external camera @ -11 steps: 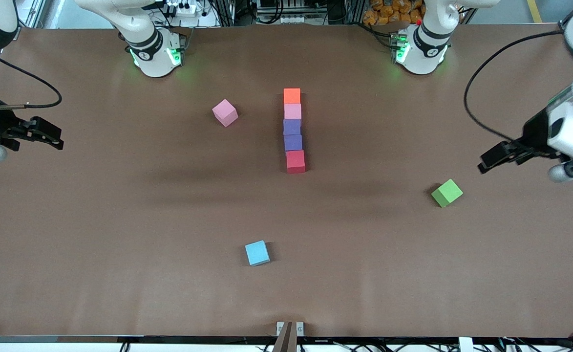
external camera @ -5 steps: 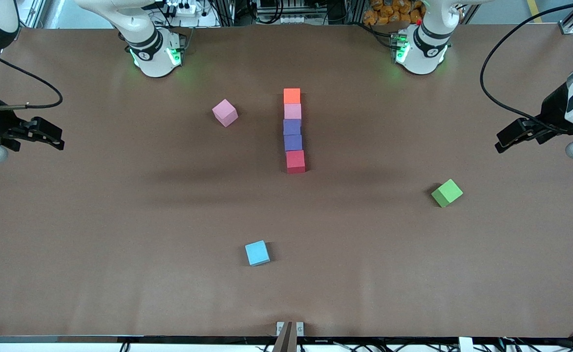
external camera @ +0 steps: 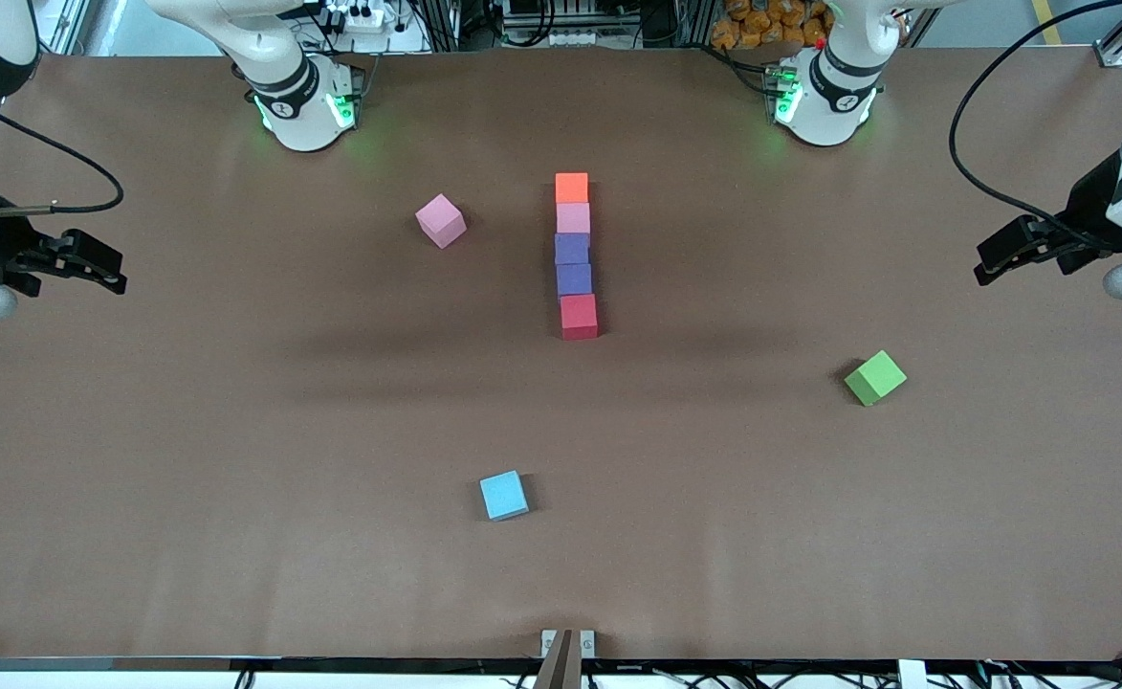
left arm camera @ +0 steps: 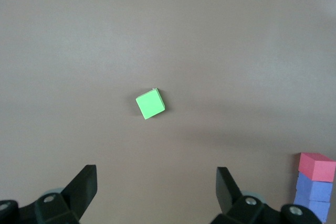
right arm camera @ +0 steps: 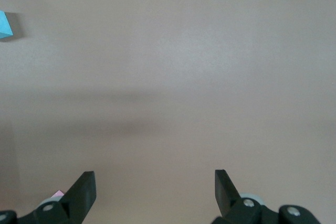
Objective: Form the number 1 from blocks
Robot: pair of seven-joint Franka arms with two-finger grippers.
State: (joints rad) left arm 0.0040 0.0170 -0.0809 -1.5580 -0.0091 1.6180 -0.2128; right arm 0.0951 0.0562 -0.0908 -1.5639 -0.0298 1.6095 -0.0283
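Five cubes stand touching in one straight column at mid-table: orange nearest the bases, then pink, purple, purple and red. A second pink cube sits apart, turned askew, toward the right arm's end. My left gripper hangs open and empty above the left arm's end of the table; its wrist view shows the open gripper, the red cube and a purple one. My right gripper waits open and empty over the right arm's end; in its own wrist view the gripper is over bare table.
A green cube lies toward the left arm's end, nearer the camera than the column; the left wrist view shows this green cube too. A light blue cube lies near the table's front edge, and the same light blue cube shows in the right wrist view.
The left gripper has drawn back from above the green cube toward the left arm's end of the table. The right arm and all cubes have stayed put.
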